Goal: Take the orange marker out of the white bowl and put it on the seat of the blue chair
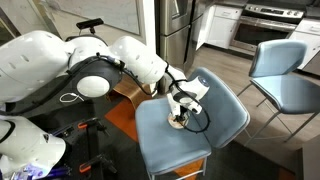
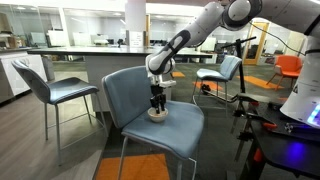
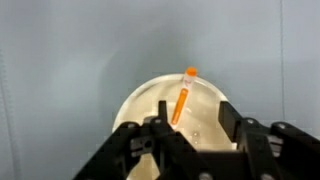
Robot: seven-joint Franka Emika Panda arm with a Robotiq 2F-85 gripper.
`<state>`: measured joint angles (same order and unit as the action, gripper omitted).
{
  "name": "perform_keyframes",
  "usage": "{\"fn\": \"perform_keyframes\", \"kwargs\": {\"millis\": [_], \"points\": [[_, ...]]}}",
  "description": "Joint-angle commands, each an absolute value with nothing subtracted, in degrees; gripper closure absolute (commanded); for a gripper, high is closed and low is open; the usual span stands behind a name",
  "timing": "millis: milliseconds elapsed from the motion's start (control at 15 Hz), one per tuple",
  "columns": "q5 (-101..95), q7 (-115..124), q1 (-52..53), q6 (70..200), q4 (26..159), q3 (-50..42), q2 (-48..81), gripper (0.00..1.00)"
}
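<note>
Nearby, a second chair (image 1: 285,65) on thin legs stands right of the padded blue chair (image 1: 225,115), with steel kitchen appliances (image 1: 265,25) far behind. The round white bowl (image 3: 150,105) rests on the smooth seat. Inside it the slim orange marker (image 3: 182,100) leans, long axis near-to-far, tip on the far rim. The claw (image 3: 188,125) hangs just above, fingers (image 3: 232,120) partly open.

The bowl (image 3: 140,105) is left open from above, with only the marker (image 3: 181,100) lying in it under the spread jaws of the gripper (image 3: 194,118), and the chair (image 2: 185,128) seat around it is left bare, closed off on one side by the backrest (image 2: 125,90).
</note>
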<state>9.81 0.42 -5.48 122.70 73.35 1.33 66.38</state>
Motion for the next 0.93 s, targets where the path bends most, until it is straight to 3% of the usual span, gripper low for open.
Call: {"fn": "perform_keyframes", "kwargs": {"millis": [0,400,533,867], "points": [[10.8,0.8,-6.7,118.1,67.3,2.1,69.8,0.40],[11.2,0.7,-7.8,113.6,60.9,2.7,74.3,0.45],[11.4,0.9,-8.0,112.2,59.1,2.8,75.5,0.67],[11.1,0.9,-8.3,109.5,55.5,2.6,77.4,1.00]]}}
